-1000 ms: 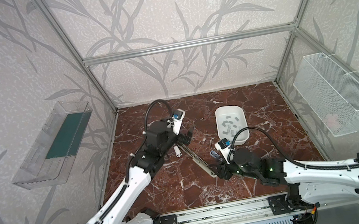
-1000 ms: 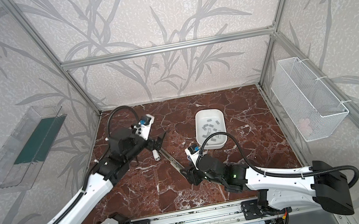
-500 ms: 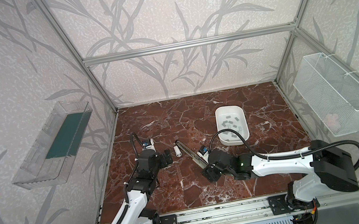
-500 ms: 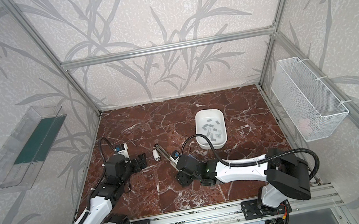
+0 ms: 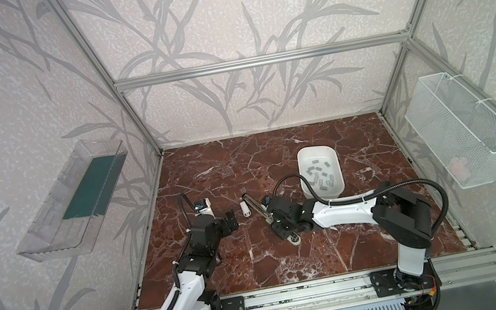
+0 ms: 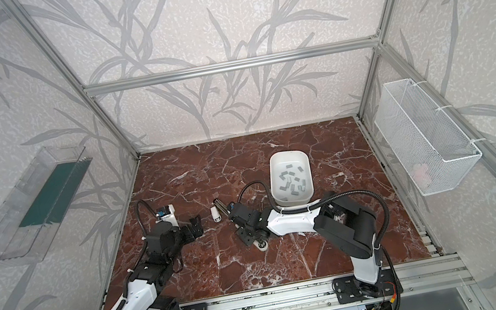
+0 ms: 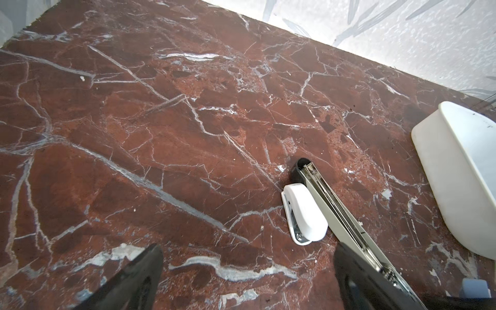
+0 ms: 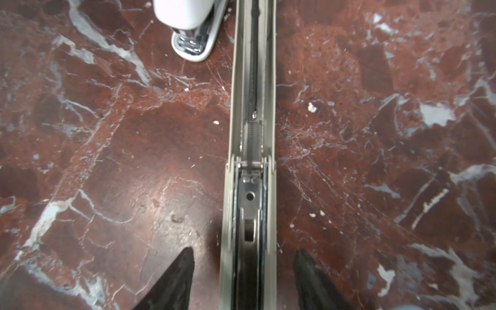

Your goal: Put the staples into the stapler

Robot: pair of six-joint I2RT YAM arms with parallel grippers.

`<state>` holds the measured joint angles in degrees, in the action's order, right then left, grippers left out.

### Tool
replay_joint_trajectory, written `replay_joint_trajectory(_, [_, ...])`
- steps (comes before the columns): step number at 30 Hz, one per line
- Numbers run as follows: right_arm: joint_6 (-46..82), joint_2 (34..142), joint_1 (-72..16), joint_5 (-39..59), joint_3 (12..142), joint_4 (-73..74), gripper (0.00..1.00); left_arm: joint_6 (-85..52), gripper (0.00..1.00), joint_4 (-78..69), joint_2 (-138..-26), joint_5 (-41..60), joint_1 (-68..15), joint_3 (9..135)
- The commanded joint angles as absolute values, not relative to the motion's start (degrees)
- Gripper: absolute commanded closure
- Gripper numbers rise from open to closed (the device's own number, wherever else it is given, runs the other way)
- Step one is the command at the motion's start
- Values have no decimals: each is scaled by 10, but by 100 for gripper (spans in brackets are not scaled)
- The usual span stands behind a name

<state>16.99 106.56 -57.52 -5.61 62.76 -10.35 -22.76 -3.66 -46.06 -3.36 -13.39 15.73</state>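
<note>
A: Where are the staples (image 5: 320,174)?
B: All in the white bin (image 5: 301,170), on the right half of the table (image 5: 226,277), toward the far side. Loose grey strips lying flat on its floor, a dozen or so, some overlapping.
A: Relative to the grippers?
B: Right gripper (image 5: 267,218) is left of the bin and nearer, low over the marble. It touches neither the bin nor any strip. Its forearm runs just past the bin's near end. Left gripper (image 5: 231,221) is further left, well apart from the bin.
A: Right gripper state?
B: Fingers (image 8: 182,273) spread, straddling the long stapler (image 8: 252,134). The wrist view shows marble on both sides between finger and stapler body, so no pinch.
A: Stapler itself?
B: Folded open flat, lying diagonally, far end to the left, near end to the right. Channel faces up, with a spring visible along it. Can't tell whether any strip is inside.
A: Left gripper?
B: Spread wide, holding nothing. Small white stapler (image 7: 306,214) sits closed just beside the long one's far end, on its left, between the two grippers.
</note>
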Motion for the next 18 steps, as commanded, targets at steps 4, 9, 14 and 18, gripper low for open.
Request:
replay_joint_trajectory(4, [165, 1088, -550, -6, 647, -122, 57, -243, 1, -54, -485, -41, -130, 161])
replay_joint_trajectory(9, [164, 1091, -546, -5, 650, -128, 67, -244, 1, -54, -503, -39, -130, 168])
replay_joint_trajectory(14, [174, 1080, -544, -44, 645, -145, 74, -245, 1, -57, -514, -37, -130, 170])
replay_joint_trajectory(18, [163, 1077, -543, -70, 639, -153, 78, -245, 1, -60, -517, -36, -130, 171])
